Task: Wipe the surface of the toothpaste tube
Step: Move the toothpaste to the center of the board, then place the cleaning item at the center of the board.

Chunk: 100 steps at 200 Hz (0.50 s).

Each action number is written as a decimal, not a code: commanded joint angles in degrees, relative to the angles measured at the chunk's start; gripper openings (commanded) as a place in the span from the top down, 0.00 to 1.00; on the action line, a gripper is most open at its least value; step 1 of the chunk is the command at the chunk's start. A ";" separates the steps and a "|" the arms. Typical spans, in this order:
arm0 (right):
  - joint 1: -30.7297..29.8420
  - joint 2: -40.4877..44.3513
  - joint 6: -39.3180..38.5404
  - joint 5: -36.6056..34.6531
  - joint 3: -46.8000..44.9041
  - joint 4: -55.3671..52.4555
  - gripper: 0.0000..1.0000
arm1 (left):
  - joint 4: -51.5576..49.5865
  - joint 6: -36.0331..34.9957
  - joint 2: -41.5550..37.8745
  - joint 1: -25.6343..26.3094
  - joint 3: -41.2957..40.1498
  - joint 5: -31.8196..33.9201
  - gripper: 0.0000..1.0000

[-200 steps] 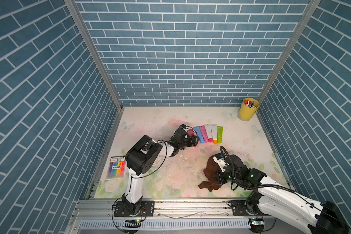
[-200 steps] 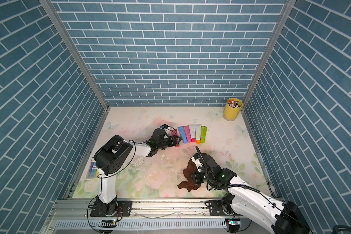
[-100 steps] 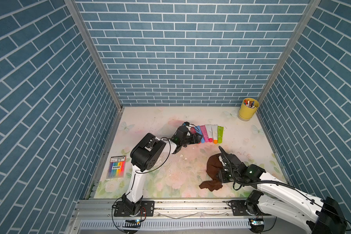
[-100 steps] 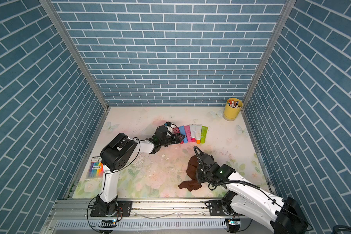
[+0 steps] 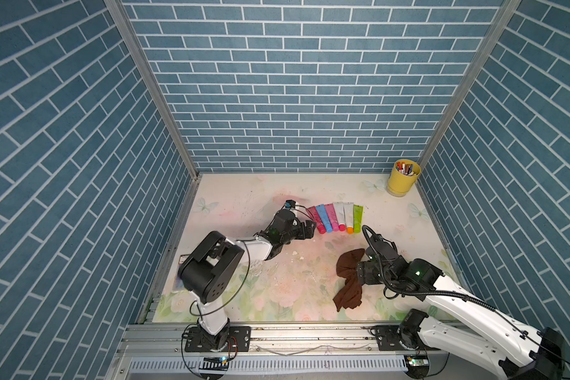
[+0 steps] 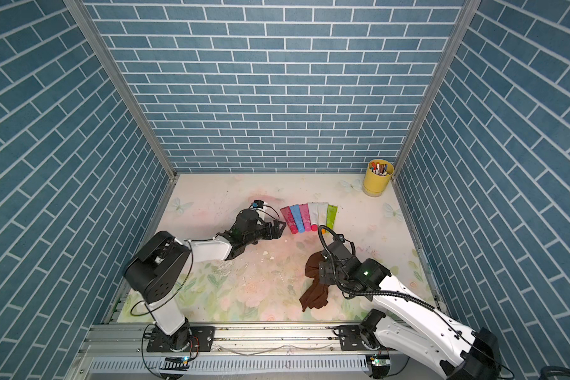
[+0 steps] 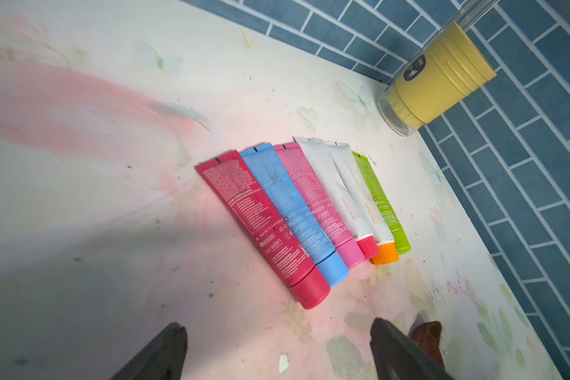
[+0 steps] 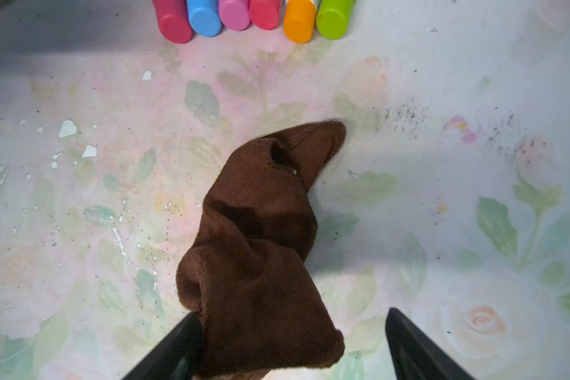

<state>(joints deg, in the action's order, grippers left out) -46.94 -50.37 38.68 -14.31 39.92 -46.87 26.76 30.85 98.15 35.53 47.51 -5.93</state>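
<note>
Enclosure of blue tiled walls [image 5: 293, 98] around a floral-printed bench [image 5: 244, 204], its surface marked with dark grit and white flakes [image 8: 67, 128]. The row of toothpaste tubes [image 7: 313, 204] lies flat mid-bench, six side by side and touching, caps toward the arms. A yellow cup [image 5: 403, 179] of pens stands well apart in the far corner. The left gripper [image 7: 278, 330] sits low, just short of the cap of the red tube [image 7: 260, 223] at the end of the row, jaws wide and empty. The right gripper [image 8: 293, 316] is nearer the front edge, jaws also wide. The brown cloth [image 8: 260, 246] lies bunched on the bench between them, against one jaw but not clamped. Dark smudging shows on the blue tube [image 7: 273, 177]. Assessment: no tube is held and no wiping contact exists. Hazards: with the tubes packed edge to edge, wide jaws closing on the red tube may catch the blue one or scatter the row. A smooth, tapering tube may slip or be squeezed. An unclamped cloth would be left behind if that arm lifts. A cloth dragged over the grit could soil what it should clean. Both arms converging on one tube risks contact between them.
</note>
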 commanded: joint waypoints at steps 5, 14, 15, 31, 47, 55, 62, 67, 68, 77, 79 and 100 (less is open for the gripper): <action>-0.14 1.01 0.65 -7.72 2.09 -3.52 0.10 | -5.24 -4.69 -8.99 -0.37 -3.43 9.45 0.08; 0.11 1.35 -0.05 -9.68 3.01 -3.64 0.09 | -6.68 -5.45 -12.28 -0.36 -4.80 11.71 0.09; 0.10 1.34 -0.11 -9.81 3.12 -3.70 0.10 | -6.84 -5.49 -12.63 -0.32 -4.93 12.03 0.09; 0.86 0.34 -2.11 -6.95 5.95 -4.63 0.10 | -9.09 -7.14 -17.66 -0.35 -6.90 15.52 0.09; 0.97 -2.15 -2.74 1.11 8.35 -5.68 0.13 | -12.07 -8.91 -21.10 -0.62 -7.87 18.00 0.09; 0.89 -2.62 -2.65 6.54 7.99 -4.55 0.16 | -13.79 -9.58 -22.27 -0.80 -7.87 18.69 0.09; 0.89 -2.87 -2.56 12.06 6.92 -2.58 0.18 | -14.93 -10.22 -23.05 -0.96 -7.95 19.01 0.09; 0.77 -2.95 -2.39 15.81 5.96 -1.09 0.20 | -15.51 -10.54 -23.60 -1.00 -8.04 19.07 0.09; 0.83 -3.01 -2.34 16.64 5.78 -0.84 0.20 | -15.64 -10.59 -23.70 -1.08 -8.04 19.10 0.09; 0.48 -3.19 -1.80 22.53 4.07 1.56 0.21 | -16.19 -10.74 -24.39 -1.36 -8.42 19.12 0.09; 0.34 -3.12 -1.60 23.48 3.62 2.12 0.21 | -16.21 -10.73 -24.51 -1.39 -8.53 19.05 0.09; -0.17 -1.45 -0.38 26.45 -0.58 4.46 0.21 | -15.81 -10.74 -25.53 -1.66 -9.98 17.69 0.09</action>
<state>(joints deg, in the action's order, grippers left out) -46.57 -52.97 36.64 1.32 43.09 -45.10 14.09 21.89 73.71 34.50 39.46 10.98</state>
